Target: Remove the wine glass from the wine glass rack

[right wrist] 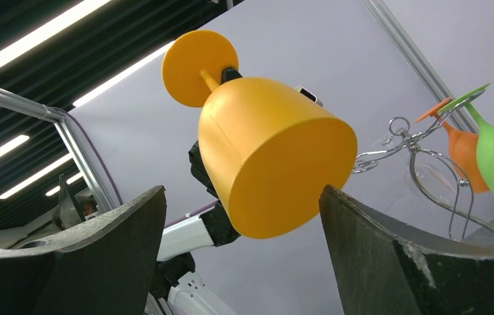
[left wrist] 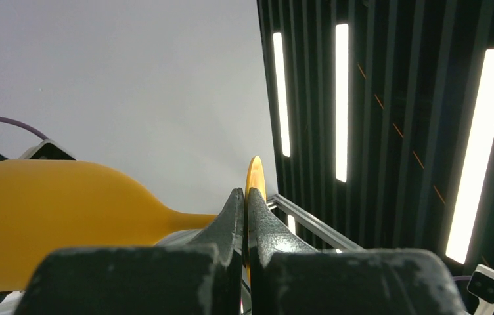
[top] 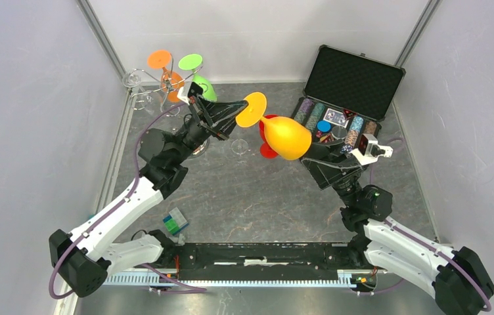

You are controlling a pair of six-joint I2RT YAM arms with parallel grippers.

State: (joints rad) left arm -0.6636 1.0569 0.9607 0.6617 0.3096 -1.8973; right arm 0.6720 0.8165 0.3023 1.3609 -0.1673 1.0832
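Wine glass sideways, bowl toward wide-open right claw, left claw clamped at foot end

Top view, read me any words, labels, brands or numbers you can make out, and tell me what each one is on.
No text here is readable.
Card deck in the case: there is print, but it is too small to read.
Chips: any markings are too small to read.
Small box near the left arm: too blurred to read.
Yellow glass: no text.
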